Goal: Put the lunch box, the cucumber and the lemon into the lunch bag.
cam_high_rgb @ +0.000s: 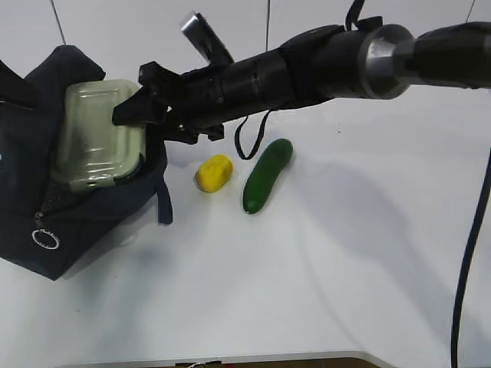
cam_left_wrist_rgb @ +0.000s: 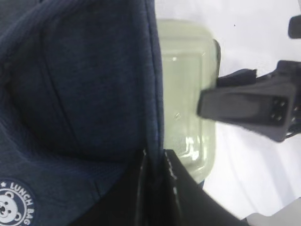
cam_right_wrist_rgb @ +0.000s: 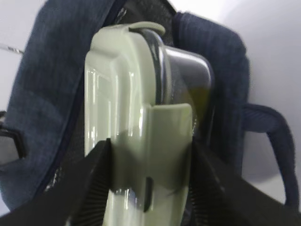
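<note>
The navy lunch bag (cam_high_rgb: 84, 207) lies at the left with its mouth open. The lunch box (cam_high_rgb: 100, 134), pale green lid facing out, sits partly inside that mouth. My right gripper (cam_high_rgb: 142, 101) reaches across and is shut on the lunch box (cam_right_wrist_rgb: 136, 103), one finger on each side (cam_right_wrist_rgb: 149, 143). My left gripper (cam_left_wrist_rgb: 155, 157) is shut on the bag's rim fabric (cam_left_wrist_rgb: 84, 94), beside the lunch box (cam_left_wrist_rgb: 186, 89). The yellow lemon (cam_high_rgb: 213, 173) and the dark green cucumber (cam_high_rgb: 267, 175) lie on the table right of the bag.
The white table (cam_high_rgb: 330, 268) stretches right and forward of the bag. The zipper's ring pull (cam_high_rgb: 45, 239) hangs at the bag's front. A bag handle (cam_right_wrist_rgb: 277, 136) loops out to the side. A black cable (cam_high_rgb: 469, 253) hangs at the right edge.
</note>
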Available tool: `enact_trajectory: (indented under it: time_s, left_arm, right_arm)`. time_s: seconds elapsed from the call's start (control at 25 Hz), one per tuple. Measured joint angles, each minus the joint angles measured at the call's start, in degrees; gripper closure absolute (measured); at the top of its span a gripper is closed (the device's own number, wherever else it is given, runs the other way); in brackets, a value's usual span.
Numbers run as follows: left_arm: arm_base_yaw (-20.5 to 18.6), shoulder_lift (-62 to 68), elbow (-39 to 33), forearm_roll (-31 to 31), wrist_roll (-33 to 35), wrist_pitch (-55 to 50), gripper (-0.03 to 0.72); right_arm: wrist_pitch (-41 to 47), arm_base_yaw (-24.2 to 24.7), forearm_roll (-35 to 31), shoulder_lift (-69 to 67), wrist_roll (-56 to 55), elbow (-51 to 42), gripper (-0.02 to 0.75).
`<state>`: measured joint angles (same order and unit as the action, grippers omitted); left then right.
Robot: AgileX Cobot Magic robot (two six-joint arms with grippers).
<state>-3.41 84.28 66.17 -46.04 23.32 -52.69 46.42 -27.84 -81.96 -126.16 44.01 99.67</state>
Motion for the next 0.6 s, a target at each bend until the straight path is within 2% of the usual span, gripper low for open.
enact_trajectory:
  time_s: [0.24, 0.6]
  left_arm:
    - [0.00, -0.03, 0.00, 0.00, 0.13, -1.86, 0.673]
    - [0.00, -0.03, 0.00, 0.00, 0.13, -4.03, 0.673]
  right_arm:
    - [-2.99, -3.17, 2.57, -0.14, 1.38, 0.75, 0.364]
    - [-7.06, -3.93, 2.57, -1.58, 2.92, 0.81, 0.346]
